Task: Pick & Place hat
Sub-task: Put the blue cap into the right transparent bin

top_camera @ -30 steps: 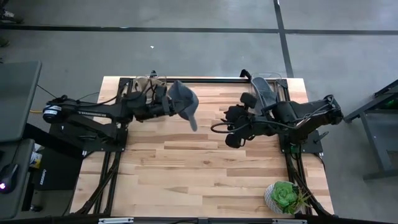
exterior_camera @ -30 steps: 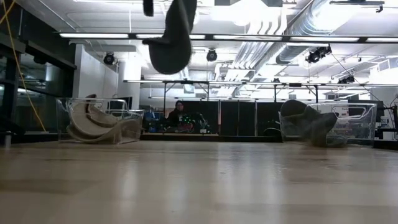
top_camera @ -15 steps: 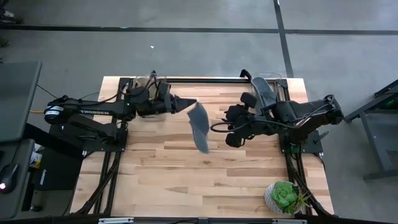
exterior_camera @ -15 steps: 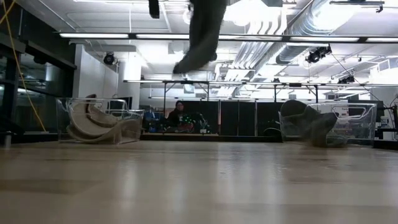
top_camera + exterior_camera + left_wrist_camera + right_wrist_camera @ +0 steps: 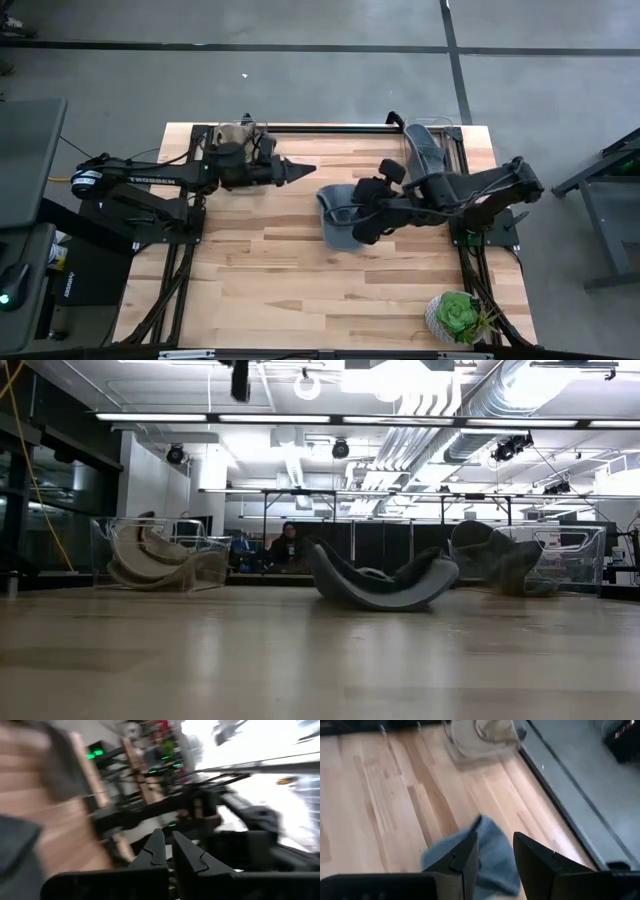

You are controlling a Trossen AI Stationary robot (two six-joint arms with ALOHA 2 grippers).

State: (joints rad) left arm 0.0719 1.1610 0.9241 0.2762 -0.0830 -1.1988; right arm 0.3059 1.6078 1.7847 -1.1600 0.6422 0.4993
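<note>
A: From the low view, what is nearest?

B: Bare table (image 5: 320, 660) first. Behind it the grey hat (image 5: 385, 582) lies upside down on the wood, near the middle, with its rim curling up on both sides. Farther back stand two clear bins: the left bin (image 5: 160, 555) with tan hats, and the right bin (image 5: 530, 558) with dark ones.

A: And the arms?

B: In the high view the right gripper (image 5: 362, 212) is over the hat (image 5: 338, 212), at its right edge. In the right wrist view its jaws are apart, a moderate gap, with the hat (image 5: 490, 852) showing between and under the fingers (image 5: 465, 852). It holds nothing. The left gripper (image 5: 298, 171) hangs apart from the hat, toward the tan bin (image 5: 232, 135); the left wrist view shows its jaws nearly together and empty.

A: What could go wrong?

B: I think the soft rim can fold or slide away if the jaws close on the edge only. Also the hat can rock on its crown when it is touched.

A: Do the views differ?

B: Yes. The low view shows the hat resting on the table and how it curls, but not the right gripper. The high view shows the gripper over the hat, but not its height above it.
</note>
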